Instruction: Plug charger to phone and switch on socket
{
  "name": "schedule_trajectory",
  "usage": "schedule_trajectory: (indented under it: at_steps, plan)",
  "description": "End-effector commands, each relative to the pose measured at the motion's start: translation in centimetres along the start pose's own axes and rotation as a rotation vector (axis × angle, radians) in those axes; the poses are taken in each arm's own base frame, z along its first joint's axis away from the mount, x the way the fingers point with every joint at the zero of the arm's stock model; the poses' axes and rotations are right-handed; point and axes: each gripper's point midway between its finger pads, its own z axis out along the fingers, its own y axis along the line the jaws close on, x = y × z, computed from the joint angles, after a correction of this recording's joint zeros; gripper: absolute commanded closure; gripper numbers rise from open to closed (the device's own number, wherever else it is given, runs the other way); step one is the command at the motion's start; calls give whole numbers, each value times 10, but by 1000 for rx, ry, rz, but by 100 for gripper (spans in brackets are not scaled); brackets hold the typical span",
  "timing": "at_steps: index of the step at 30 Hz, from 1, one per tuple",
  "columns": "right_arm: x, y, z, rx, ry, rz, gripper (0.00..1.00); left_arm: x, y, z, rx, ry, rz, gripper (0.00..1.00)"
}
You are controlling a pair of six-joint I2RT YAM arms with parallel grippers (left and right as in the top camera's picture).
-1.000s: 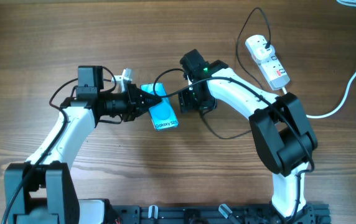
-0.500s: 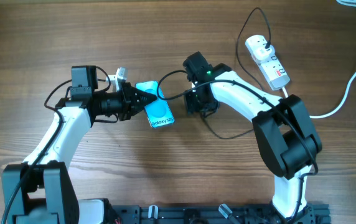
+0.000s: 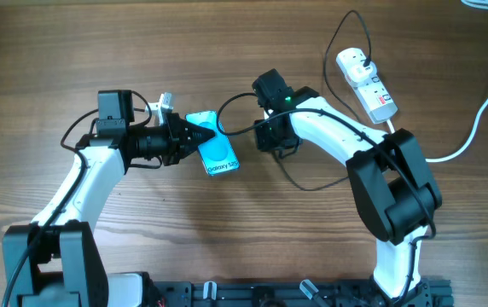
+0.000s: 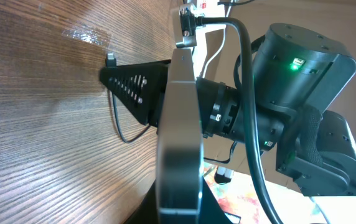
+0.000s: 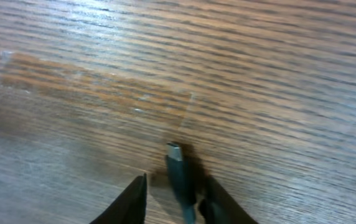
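The left gripper (image 3: 194,135) is clamped on the left long side of the phone (image 3: 217,153), near the middle of the table (image 3: 227,247). The phone's cyan screen faces up and its white band points toward the robot's base.

Just to the phone's right, the right gripper (image 5: 177,182) points down at the table. Its 2 fingers (image 5: 131,200) stand narrow on either side of the charger (image 5: 177,165), whose small connector pokes out past the fingertips just above the wood. A sliver of table shows beside 1 finger, and the gripper is still closing, not yet gripping.

The black cable loops back to the white plug (image 3: 352,61), which sits in the socket (image 3: 372,94) at the far right. A thick white lead (image 3: 483,102) trails away from the socket.
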Motion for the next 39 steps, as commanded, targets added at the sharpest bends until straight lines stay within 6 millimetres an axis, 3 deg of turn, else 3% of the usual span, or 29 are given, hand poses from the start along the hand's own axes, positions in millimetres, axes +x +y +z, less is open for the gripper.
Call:
schedule_trajectory:
  at_steps: [1,5,10,18,26,34,39]
  plan:
    - [73,-32,68,97,260,21,79,1,-11,-2,41,18,13,96]
    - [74,-32,68,98,263,21,85,1,-11,-2,42,18,13,96]
    - [76,-33,68,101,270,22,85,1,-11,-2,41,18,13,96]
    - [73,-47,66,187,245,66,91,1,-11,-2,42,17,13,96]
    - [73,-50,66,211,236,97,89,1,-11,-2,42,17,13,96]
    - [84,-57,72,276,229,107,87,1,-11,-2,42,17,13,96]
    - [81,-54,73,268,213,104,95,1,-11,-2,42,17,13,96]
